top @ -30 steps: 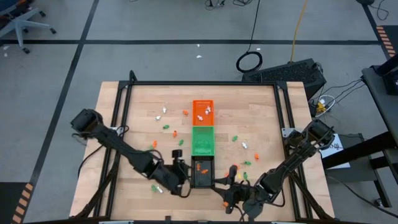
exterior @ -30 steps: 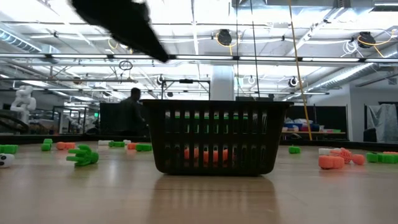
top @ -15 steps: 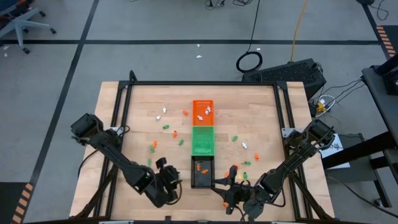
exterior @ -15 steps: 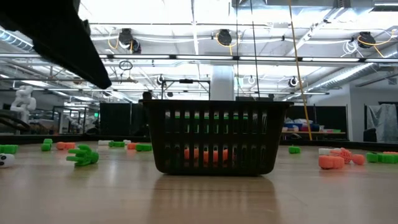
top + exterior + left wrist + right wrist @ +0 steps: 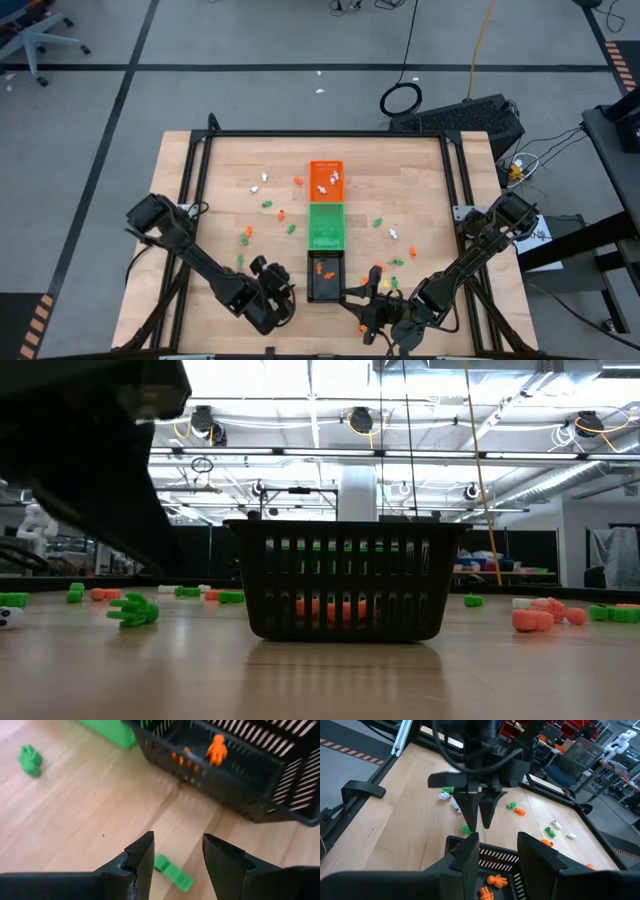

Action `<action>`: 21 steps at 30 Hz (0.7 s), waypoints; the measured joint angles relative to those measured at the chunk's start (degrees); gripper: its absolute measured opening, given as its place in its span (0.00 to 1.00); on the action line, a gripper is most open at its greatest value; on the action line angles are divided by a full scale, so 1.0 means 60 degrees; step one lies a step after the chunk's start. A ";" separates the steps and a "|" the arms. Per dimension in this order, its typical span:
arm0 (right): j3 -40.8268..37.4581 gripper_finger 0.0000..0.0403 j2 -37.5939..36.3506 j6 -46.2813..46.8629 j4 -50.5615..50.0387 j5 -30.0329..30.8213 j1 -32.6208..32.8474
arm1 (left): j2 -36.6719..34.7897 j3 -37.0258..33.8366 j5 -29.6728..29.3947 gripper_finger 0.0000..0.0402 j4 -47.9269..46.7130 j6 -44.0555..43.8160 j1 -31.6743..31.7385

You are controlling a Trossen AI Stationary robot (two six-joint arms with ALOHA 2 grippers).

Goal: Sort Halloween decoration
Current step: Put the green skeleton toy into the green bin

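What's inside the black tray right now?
The black tray holds a few orange trinkets. Its slatted walls hide part of the floor, so the exact count is unclear.

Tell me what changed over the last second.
The left hand pulled back from beside the black tray, toward the table's near-left edge, jaws open and empty over a green trinket. Nothing was gripped or released. The right hand, trays and scattered trinkets stayed put.

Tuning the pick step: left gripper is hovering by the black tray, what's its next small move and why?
Probably lower the left gripper straight down onto the green trinket on the table. Its fingers are open and empty, the trinket lies between them just outside the black tray, and nothing blocks the descent.
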 joint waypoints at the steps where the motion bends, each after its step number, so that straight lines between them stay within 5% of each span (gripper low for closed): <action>1: 0.0000 0.29 0.0000 0.0002 0.0000 0.0000 0.0000 | 0.0084 0.0000 -0.0003 0.41 0.0001 -0.0103 -0.0003; 15: 0.0000 0.29 0.0000 -0.0005 0.0007 0.0000 -0.0007 | 0.0784 0.0000 0.0377 0.40 0.0004 -0.0694 -0.0003; 21: 0.0000 0.29 0.0000 -0.0013 0.0007 0.0000 -0.0011 | 0.0766 0.0000 0.0535 0.26 0.0008 -0.0149 -0.0072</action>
